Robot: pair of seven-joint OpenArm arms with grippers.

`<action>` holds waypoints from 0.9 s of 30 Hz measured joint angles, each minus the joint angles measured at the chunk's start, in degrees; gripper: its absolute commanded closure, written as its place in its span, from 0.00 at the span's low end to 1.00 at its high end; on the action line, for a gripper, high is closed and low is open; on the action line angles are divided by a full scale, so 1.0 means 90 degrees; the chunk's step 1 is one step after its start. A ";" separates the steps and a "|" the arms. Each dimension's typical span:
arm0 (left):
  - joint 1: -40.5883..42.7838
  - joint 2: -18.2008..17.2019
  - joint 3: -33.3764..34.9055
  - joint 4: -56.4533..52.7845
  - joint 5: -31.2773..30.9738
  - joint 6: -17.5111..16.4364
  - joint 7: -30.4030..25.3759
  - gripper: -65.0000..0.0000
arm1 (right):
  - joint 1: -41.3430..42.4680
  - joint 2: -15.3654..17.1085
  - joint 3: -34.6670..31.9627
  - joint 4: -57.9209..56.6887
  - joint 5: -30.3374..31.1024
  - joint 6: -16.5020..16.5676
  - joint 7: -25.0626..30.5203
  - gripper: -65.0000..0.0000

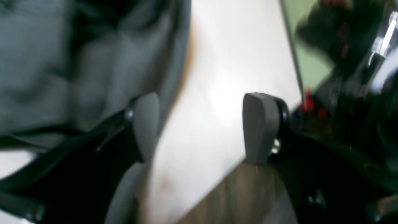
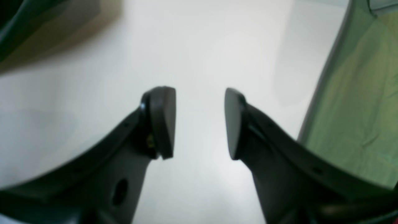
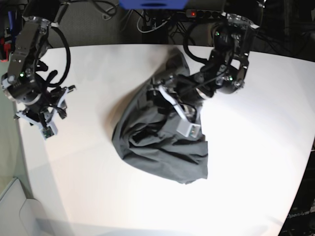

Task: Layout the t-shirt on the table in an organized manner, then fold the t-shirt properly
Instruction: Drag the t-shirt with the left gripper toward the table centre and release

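t-shirt (image 3: 157, 142): crumpled heap, mid-table (image 3: 246, 162) | left gripper (image 1: 199, 127): over its far edge, jaws parted, empty, nearer | right gripper (image 2: 200, 123): parted, empty, well apart at table edge

The left wrist view is badly blurred: the t-shirt (image 1: 62, 62) reads only as grey folds, cut off at the top and left edges. In the base view the left gripper (image 3: 173, 97) overlaps the cloth, but is held well above it; its fingertips cannot be made out. The table (image 3: 256, 147) runs past the frame's bottom edge.
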 measured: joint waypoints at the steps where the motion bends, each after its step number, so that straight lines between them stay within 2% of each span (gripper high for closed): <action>1: 0.0049 0.0000 -0.0228 -0.0002 0.0034 0.0007 -0.0092 0.36 | 0.0002 -0.0002 -0.0002 0.0000 0.0002 0.0000 0.0005 0.58; 4: 0.0126 -0.0029 -0.0767 -0.0121 0.0199 0.0022 -0.0277 0.36 | -0.0022 0.0000 -0.0002 0.0000 0.0002 0.0002 0.0005 0.58; 8: 0.0087 0.0053 -0.0957 -0.0500 0.0930 0.0068 -0.0384 0.36 | -0.0051 0.0000 -0.0012 0.0000 0.0002 0.0000 0.0005 0.58; 18: 0.0087 0.1066 -0.0928 -0.0692 0.2943 0.0019 -0.0695 0.35 | -0.0049 -0.0019 -0.0051 -0.0002 0.0002 0.0002 0.0002 0.58; 21: -0.0070 0.1231 -0.0920 -0.1013 0.3339 -0.0002 -0.0690 0.35 | -0.0044 -0.0017 -0.0056 -0.0002 0.0002 0.0002 0.0002 0.58; 27: -0.0413 0.1253 -0.0928 -0.1722 0.3395 0.0007 -0.0712 0.35 | -0.0036 -0.0019 -0.0056 -0.0002 0.0002 0.0002 0.0000 0.58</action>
